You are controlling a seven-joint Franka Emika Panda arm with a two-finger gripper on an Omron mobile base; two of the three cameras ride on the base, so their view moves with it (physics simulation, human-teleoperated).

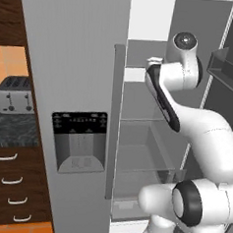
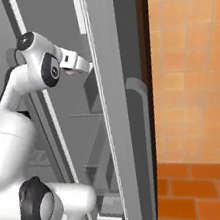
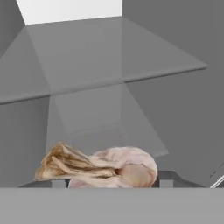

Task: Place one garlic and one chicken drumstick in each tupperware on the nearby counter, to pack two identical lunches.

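Observation:
A pale, papery garlic (image 3: 100, 168) lies between my two dark fingertips (image 3: 168, 178) at the bottom of the hand view. My gripper (image 3: 111, 181) is shut on it, inside the grey fridge compartment. In the base views my white arm (image 1: 187, 118) reaches into the open fridge, and my hand (image 2: 76, 62) passes behind the door's edge. The speckled counter (image 1: 14, 128) lies to the left over dark drawers. The tupperware and the chicken drumstick are out of view.
A glass shelf (image 3: 87, 65) spans the fridge ahead of the hand. The shut fridge door (image 1: 78, 61) with its dispenser (image 1: 80, 140) stands left of the arm. The open door with a bin (image 1: 225, 64) is on the right. A toaster (image 1: 14, 94) sits on the counter.

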